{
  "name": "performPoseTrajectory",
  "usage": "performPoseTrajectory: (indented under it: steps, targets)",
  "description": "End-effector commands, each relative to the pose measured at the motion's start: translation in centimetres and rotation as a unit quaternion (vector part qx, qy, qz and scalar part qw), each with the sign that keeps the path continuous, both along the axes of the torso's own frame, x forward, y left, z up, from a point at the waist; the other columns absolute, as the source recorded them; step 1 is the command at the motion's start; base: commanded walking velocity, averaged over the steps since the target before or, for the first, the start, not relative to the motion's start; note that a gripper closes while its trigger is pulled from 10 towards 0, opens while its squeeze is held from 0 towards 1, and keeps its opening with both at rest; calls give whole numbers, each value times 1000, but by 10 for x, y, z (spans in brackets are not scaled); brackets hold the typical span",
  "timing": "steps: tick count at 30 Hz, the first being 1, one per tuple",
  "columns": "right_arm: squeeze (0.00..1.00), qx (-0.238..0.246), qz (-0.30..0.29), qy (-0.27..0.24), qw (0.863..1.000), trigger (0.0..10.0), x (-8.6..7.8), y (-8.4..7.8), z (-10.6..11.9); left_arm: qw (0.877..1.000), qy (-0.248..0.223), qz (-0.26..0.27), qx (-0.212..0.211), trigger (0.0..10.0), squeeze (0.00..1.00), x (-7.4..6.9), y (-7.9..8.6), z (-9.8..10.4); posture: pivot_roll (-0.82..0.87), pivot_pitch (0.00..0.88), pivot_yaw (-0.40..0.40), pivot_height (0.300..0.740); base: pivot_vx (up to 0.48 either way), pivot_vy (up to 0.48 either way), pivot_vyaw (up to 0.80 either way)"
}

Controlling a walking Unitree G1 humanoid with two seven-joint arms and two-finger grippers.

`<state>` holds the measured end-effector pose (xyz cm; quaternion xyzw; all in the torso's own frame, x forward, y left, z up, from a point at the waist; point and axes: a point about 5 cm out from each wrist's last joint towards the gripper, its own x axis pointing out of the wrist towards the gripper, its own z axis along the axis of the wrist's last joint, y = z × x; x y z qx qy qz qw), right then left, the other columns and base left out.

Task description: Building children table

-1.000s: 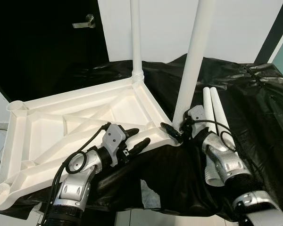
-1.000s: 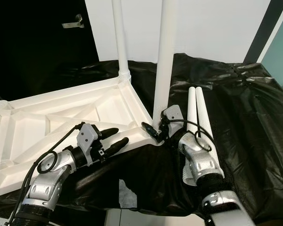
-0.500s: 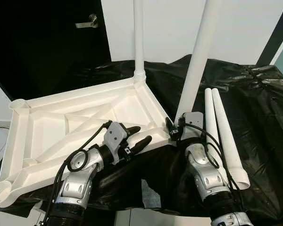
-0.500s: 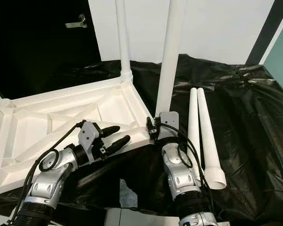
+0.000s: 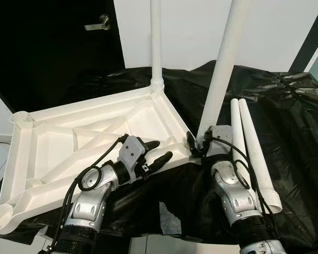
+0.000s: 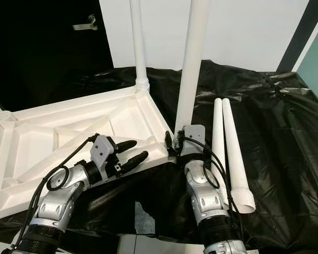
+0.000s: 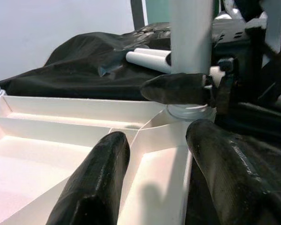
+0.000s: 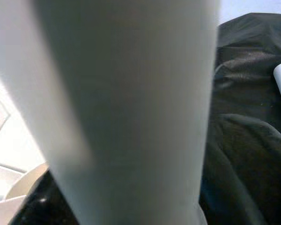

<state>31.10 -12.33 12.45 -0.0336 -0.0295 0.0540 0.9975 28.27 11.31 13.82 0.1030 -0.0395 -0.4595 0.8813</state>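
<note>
White moulded plastic table top (image 5: 90, 132) lies upside down, ribs showing, on a work surface draped in crinkled black plastic sheet (image 5: 286, 121). Two long white plastic legs stand upright in its corner sockets: far leg (image 5: 156, 47) at the back corner, near leg (image 5: 222, 69) at the corner closest to the right arm. Two spare white tube legs (image 5: 249, 145) lie side by side on the sheet, just right of the right arm.

Head views: left gripper (image 5: 158, 153) hovers over the top's near edge, black fingers spread apart, grasping nothing. Right gripper (image 5: 196, 145) sits at the base of the near leg; from here whether it is clenched or released I cannot tell.

Left wrist view adds detail: one black finger of the right gripper pressed against the near leg (image 7: 191, 33) just above its threaded collar, and the left fingers (image 7: 98, 183) straddling a rib of the top. Right wrist view is blurred, the near leg (image 8: 126, 112) very close before the lens.

Behind: dark door with a metal lever handle (image 5: 97, 23), white wall. No legible writing or labels
</note>
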Motion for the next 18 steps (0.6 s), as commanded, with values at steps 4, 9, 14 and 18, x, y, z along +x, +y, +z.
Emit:
performPoseTrajectory:
  steps: [4, 9, 14, 18]
  targets:
    - [0, 3, 18, 4, 1000, 10000, -9, -13, -2, 999, -6, 52, 9, 10000, 0, 6, 9, 0, -22, 0, 7, 740, 0, 0, 0]
    - [0, 4, 42, 7, 999, 10000, -21, -11, -2, 998, -8, 65, 24, 10000, 0, 8, 22, 1, -22, 0, 14, 740, 0, 0, 0]
    - [0, 15, 47, 11, 999, 10000, -33, -11, -3, 996, -9, 77, 45, 10000, 0, 11, 38, 1, -27, 0, 25, 740, 0, 0, 0]
    - [0, 13, 44, 15, 999, 10000, -40, -12, -5, 993, -11, 80, 86, 10000, 0, 14, 53, -1, -30, 0, 30, 740, 0, 0, 0]
